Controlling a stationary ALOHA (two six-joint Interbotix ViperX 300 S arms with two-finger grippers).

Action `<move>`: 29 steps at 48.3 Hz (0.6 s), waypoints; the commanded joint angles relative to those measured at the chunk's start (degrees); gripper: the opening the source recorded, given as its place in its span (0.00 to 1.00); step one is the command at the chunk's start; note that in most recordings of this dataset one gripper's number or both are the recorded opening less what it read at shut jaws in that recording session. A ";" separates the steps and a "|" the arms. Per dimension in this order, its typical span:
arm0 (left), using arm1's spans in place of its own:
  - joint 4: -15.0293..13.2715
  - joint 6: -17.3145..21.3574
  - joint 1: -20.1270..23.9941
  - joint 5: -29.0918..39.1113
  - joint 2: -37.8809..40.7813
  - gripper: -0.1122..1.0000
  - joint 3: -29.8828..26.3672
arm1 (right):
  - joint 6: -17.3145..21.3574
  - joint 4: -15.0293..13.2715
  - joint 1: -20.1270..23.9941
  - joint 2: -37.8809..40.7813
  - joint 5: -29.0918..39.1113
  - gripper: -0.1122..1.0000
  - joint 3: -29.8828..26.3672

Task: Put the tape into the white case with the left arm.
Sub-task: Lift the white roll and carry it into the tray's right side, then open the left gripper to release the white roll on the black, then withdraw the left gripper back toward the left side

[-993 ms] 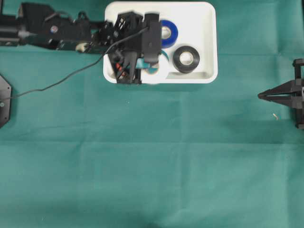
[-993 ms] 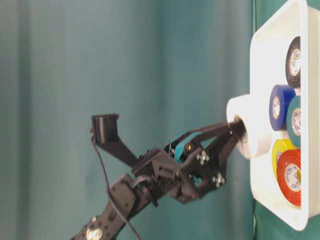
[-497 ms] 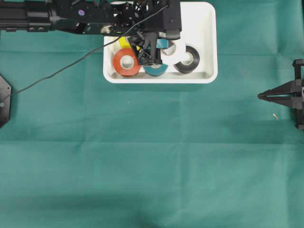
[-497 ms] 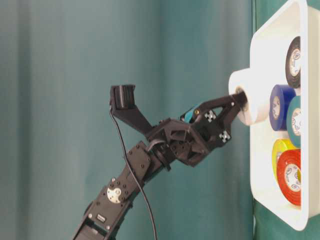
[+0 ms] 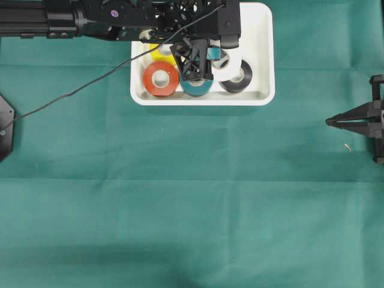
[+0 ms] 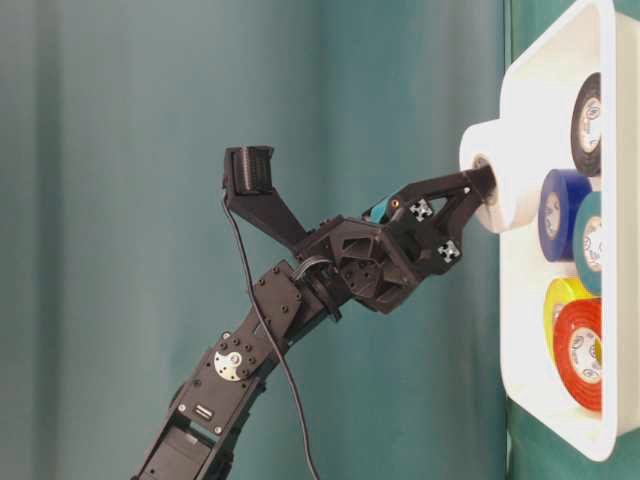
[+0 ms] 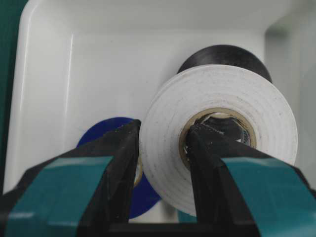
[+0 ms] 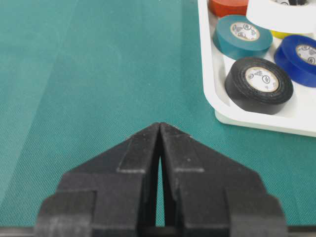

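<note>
White tape roll [image 7: 217, 143], thick and cardboard-cored, hangs above the shallow white plastic case [image 5: 264, 54], pinched through its wall by the teal-banded left gripper [image 7: 163, 148], one finger inside the core. Black roll [image 5: 242, 75] lies at the case's four o'clock. Right gripper [image 8: 160, 131], at three o'clock on the green cloth [image 5: 192, 198], is pressed together.

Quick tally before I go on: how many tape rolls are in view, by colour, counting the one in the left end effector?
White: 1, held in the left end effector above the white case
Black: 1
Blue: 1
Teal: 1
Yellow: 1
Red: 1
Total: 6 rolls
</note>
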 commanded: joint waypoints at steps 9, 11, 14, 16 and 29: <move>-0.09 -0.35 0.26 -0.09 -1.67 0.74 -1.14 | 0.09 0.00 -0.09 0.35 -0.62 0.02 -0.62; -0.09 -0.35 0.18 -0.09 -1.85 0.84 -0.97 | 0.09 -0.09 -0.09 0.35 -0.53 0.02 -0.62; -0.09 -0.35 0.18 -0.09 -2.02 0.95 -0.62 | 0.09 -0.09 -0.09 0.44 -0.53 0.02 -0.62; -0.09 -0.35 0.18 -0.09 -2.29 0.98 -0.35 | 0.18 -0.09 -0.09 0.44 -0.53 0.02 -0.62; -0.26 -0.44 0.18 -0.09 -6.59 0.98 3.87 | 0.18 -0.09 -0.09 0.44 -0.53 0.02 -0.62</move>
